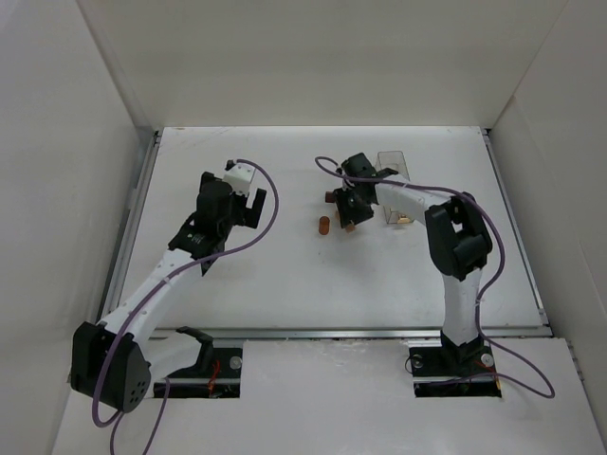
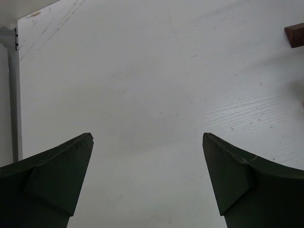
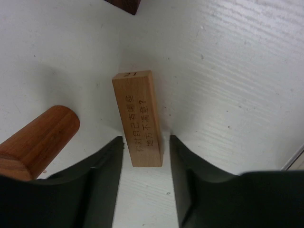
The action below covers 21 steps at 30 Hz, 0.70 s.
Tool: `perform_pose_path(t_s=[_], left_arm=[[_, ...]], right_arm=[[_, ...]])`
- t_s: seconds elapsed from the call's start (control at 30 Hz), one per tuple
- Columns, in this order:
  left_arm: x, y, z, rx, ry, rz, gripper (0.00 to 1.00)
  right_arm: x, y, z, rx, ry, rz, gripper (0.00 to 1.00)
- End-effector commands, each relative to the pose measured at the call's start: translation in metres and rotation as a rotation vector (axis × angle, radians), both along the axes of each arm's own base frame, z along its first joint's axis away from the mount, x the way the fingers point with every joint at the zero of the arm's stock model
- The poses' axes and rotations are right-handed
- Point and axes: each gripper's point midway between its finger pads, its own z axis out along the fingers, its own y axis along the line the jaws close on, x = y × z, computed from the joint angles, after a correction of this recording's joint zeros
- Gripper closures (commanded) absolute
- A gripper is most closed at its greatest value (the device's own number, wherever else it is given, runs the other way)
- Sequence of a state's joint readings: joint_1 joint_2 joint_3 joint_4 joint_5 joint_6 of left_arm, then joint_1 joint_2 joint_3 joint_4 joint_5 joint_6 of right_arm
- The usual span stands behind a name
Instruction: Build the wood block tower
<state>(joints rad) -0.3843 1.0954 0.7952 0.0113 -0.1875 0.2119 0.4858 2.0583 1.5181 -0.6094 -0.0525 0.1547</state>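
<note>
A pale tan flat bar (image 3: 137,123) with printed characters lies on the white table, its near end between the fingers of my right gripper (image 3: 145,138). The jaws are open, with a narrow gap on each side of the bar. An orange-brown round piece (image 3: 38,140) lies just left of it, also in the top view (image 1: 322,226). A dark red-brown piece (image 3: 124,4) sits beyond the bar, also in the top view (image 1: 329,197) and the left wrist view (image 2: 295,34). My right gripper (image 1: 349,220) points down over the bar. My left gripper (image 1: 248,210) is open and empty above bare table (image 2: 147,137).
A clear plastic box (image 1: 394,166) stands just behind my right wrist. A small tan piece (image 1: 403,220) shows by the right forearm. White walls enclose the table on the left, back and right.
</note>
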Motion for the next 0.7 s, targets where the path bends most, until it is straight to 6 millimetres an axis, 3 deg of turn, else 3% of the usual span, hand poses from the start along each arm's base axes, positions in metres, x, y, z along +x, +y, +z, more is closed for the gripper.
perform_pose_path(t_s=[0.0, 0.07, 0.2, 0.23, 0.33, 0.5, 0.6, 0.67], left_arm=[[0.009, -0.002, 0.021, -0.011, -0.069, -0.008, 0.0], [0.009, -0.002, 0.021, -0.011, -0.069, -0.008, 0.0], [0.009, -0.004, 0.021, -0.014, -0.068, -0.016, 0.0], [0.009, -0.004, 0.021, -0.006, -0.069, -0.02, 0.0], [0.008, -0.01, 0.021, -0.011, -0.066, -0.059, 0.0], [0.004, -0.032, 0.025, -0.048, -0.053, -0.181, 0.0], [0.003, -0.036, 0.029, -0.059, -0.059, -0.203, 0.0], [0.006, -0.031, 0.034, -0.072, -0.067, -0.158, 0.0]], right_arm=[[0.012, 0.006, 0.004, 0.007, -0.035, -0.001, 0.55], [0.012, 0.006, 0.004, 0.007, -0.035, -0.001, 0.63], [0.012, 0.006, 0.004, 0.004, -0.038, 0.008, 0.89], [0.015, 0.004, 0.012, -0.002, -0.061, 0.0, 0.98], [0.024, -0.005, 0.041, -0.017, -0.137, 0.009, 1.0], [0.028, -0.007, 0.117, 0.008, -0.291, 0.164, 1.0], [0.021, 0.002, 0.137, 0.047, -0.333, 0.3, 1.0], [0.009, 0.002, 0.132, 0.025, -0.312, 0.443, 1.0]])
